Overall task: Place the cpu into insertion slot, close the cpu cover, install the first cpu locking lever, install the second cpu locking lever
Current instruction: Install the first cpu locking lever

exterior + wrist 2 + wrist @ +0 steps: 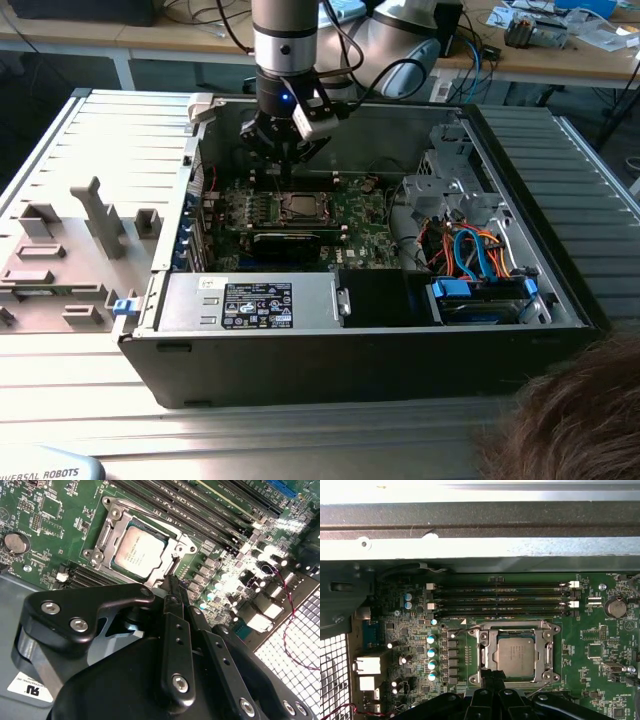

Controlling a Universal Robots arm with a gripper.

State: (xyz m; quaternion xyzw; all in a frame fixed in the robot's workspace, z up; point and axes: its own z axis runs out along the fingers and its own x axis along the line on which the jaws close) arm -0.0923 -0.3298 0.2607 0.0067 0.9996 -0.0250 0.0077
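Over the socket: gripper (283, 150) hangs from the arm (285, 45) inside the open case (560, 290), just above the far side of the board (355, 215).
Gripper state: black fingers (172, 595) lie close together, nothing between them; tips sit just beside one edge of the socket in both wrist views.
Gripper, first wrist view: fingertips (490, 676) reach the near edge of the cover (481, 651).
Cpu: silvery-grey chip (516, 654) lies flat in the socket, also seen in the second wrist view (139, 549) and the exterior view (298, 207).
Cover: thin metal frame (102, 535) lies around the cpu, its square window showing the chip's top.
Levers: whether they are latched I cannot tell.
Memory slots: four long black slots (500, 599) run beside the socket, toward the case's far wall.
Power supply: grey labelled box (250, 300) sits at the case's near edge.
Drive bay: blue and orange cables (475, 255) sit at the case's corner on the exterior view's right.
Person: hair (570, 420) shows at the exterior view's near right corner.
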